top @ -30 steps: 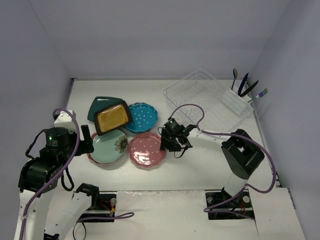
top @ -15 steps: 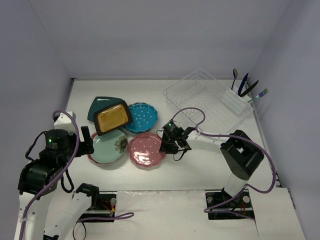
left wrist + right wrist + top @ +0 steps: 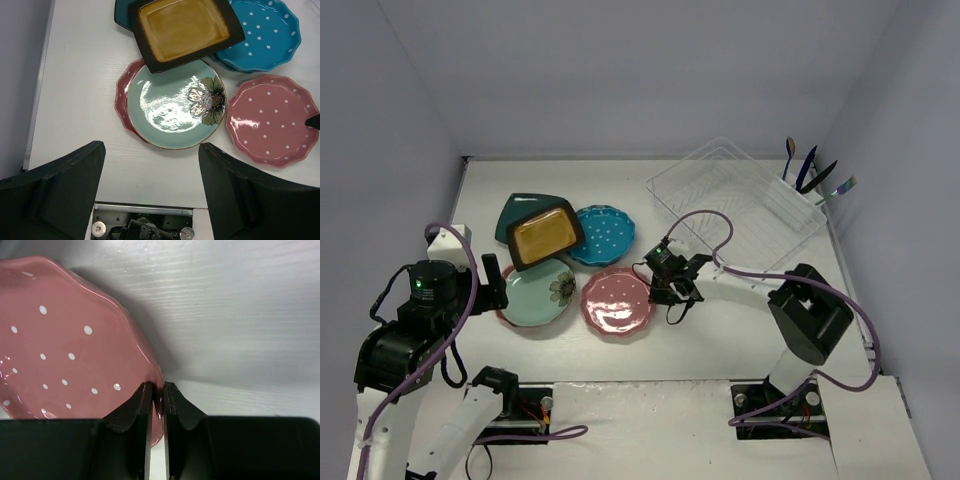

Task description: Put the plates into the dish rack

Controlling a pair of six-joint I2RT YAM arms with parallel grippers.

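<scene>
My right gripper [image 3: 658, 291] is shut on the right rim of the pink dotted plate [image 3: 616, 304]; in the right wrist view the gripper [image 3: 157, 392] pinches the rim of this plate [image 3: 65, 350], which casts a shadow on the table. The mint flower plate [image 3: 538, 293] lies to its left, on another pink plate [image 3: 121, 100]. The mustard plate [image 3: 546, 233] overlaps the dark teal plate [image 3: 518, 211] and the teal-blue dotted plate [image 3: 603, 234]. The clear dish rack [image 3: 735, 190] stands at the back right. My left gripper [image 3: 152, 200] is open above the table's near left edge.
A white utensil holder [image 3: 798, 203] with several utensils sits at the rack's right end. The right arm's cable [image 3: 705, 225] loops above the table between the plates and the rack. Walls close in left, back and right.
The right gripper and the pink dotted plate have shifted a little to the right and towards the near edge. The left arm has sunk slightly.
</scene>
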